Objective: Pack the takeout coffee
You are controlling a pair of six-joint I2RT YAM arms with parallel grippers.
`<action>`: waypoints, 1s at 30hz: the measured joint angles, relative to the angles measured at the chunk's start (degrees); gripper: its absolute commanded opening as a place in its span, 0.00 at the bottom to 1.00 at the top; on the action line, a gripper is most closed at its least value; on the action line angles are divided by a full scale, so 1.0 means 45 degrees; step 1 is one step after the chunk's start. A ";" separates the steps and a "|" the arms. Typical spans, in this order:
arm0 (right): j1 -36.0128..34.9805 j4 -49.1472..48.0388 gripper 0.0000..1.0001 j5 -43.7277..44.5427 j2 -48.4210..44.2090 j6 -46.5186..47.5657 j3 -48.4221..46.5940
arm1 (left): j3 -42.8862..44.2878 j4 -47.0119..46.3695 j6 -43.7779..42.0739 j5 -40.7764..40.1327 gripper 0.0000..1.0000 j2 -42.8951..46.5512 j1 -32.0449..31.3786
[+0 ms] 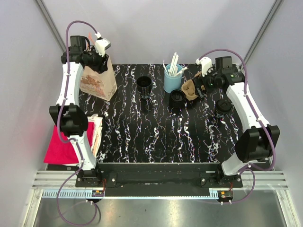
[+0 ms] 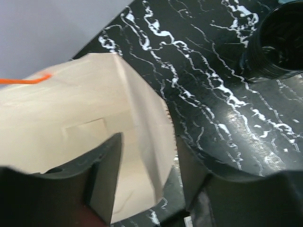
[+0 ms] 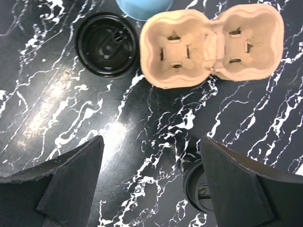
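Brown paper bag (image 1: pixel 98 80): my left gripper (image 2: pixel 147 142) straddles its rim, jaws apart, nothing pinched. Takeout coffee (image 1: pixel 223 106): lidded, on the table (image 1: pixel 156 137), near my right gripper (image 3: pixel 150 142), spread and empty. Packing, to my eye, all remains.

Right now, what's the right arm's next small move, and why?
Probably move the right gripper forward, over the cup carrier's far end. Its jaws stand open and empty above the table, with the cup carrier ahead. The lidded cup sits at the wrist view's near edge, partly behind one finger, not between them. The left gripper straddles the paper bag's wall.
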State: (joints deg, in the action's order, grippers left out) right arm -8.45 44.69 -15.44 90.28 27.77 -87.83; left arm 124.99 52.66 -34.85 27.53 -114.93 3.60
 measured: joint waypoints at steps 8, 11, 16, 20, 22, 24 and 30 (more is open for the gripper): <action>0.0257 0.0024 0.88 0.0301 0.0845 -0.0301 -0.0393 | -0.0991 -0.0005 -0.0257 -0.0034 0.04 0.0019 -0.0345; 0.0466 0.0039 0.87 0.0461 0.1409 -0.0442 -0.1030 | -0.1418 -0.0029 -0.0316 -0.0034 0.00 0.0257 -0.0486; 0.0952 0.0063 0.82 0.0665 0.2778 -0.0486 -0.2754 | -0.2288 0.0121 -0.0403 0.0044 0.00 0.1219 -0.0714; 0.1112 0.0146 0.78 0.0782 0.4017 -0.0403 -0.4027 | -0.3172 0.0355 -0.0597 0.0189 0.00 0.2395 -0.1146; 0.1117 0.0369 0.77 0.0835 0.4775 -0.0325 -0.4804 | -0.3628 0.0481 -0.0661 0.0282 0.00 0.2992 -0.1370; 0.1117 0.0442 0.76 0.0874 0.5532 -0.0262 -0.5561 | -0.4211 0.0593 -0.0724 0.0437 0.00 0.3706 -0.1637; 0.1132 0.0991 0.75 0.0928 0.7470 -0.0053 -0.7529 | -0.6052 0.1025 -0.0903 0.1083 0.00 0.5751 -0.2059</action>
State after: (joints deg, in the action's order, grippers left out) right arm -3.36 49.15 -11.27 123.90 27.53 -121.71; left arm 97.76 57.28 -38.92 32.40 -89.06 -5.67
